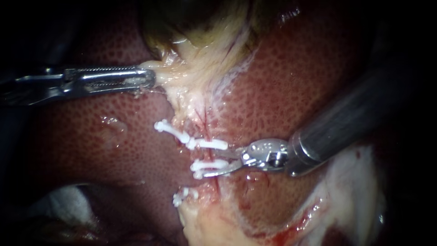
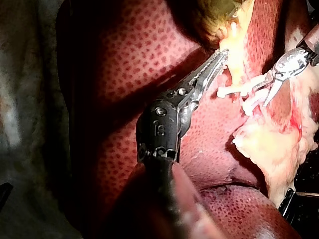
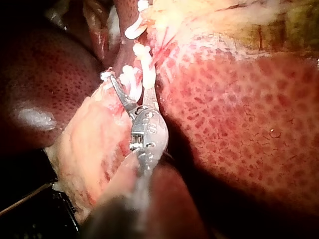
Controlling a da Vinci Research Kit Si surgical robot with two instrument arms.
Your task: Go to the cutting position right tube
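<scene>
Several white clips (image 1: 207,144) sit across a pale, red-streaked tube (image 1: 210,155) that runs down the liver (image 1: 291,77). My right instrument (image 1: 224,162) comes in from the right with its two thin blades open. The upper blade lies against the tube in the gap between the upper clip and a lower clip (image 1: 205,165), and the other blade lies over that lower clip's lower edge. The right wrist view shows the same blades (image 3: 132,92) spread beside the clips (image 3: 133,79). My left instrument (image 1: 150,78) is shut on pale tissue (image 1: 166,75) under the gallbladder (image 1: 195,23) and holds it to the left; it (image 2: 219,57) is also in the left wrist view.
Another clip (image 1: 182,196) sits lower on the strand, above yellowish fatty tissue (image 1: 205,223). More pale tissue with fresh red edges (image 1: 355,191) lies at the lower right. White gauze (image 1: 68,202) shows at the lower left.
</scene>
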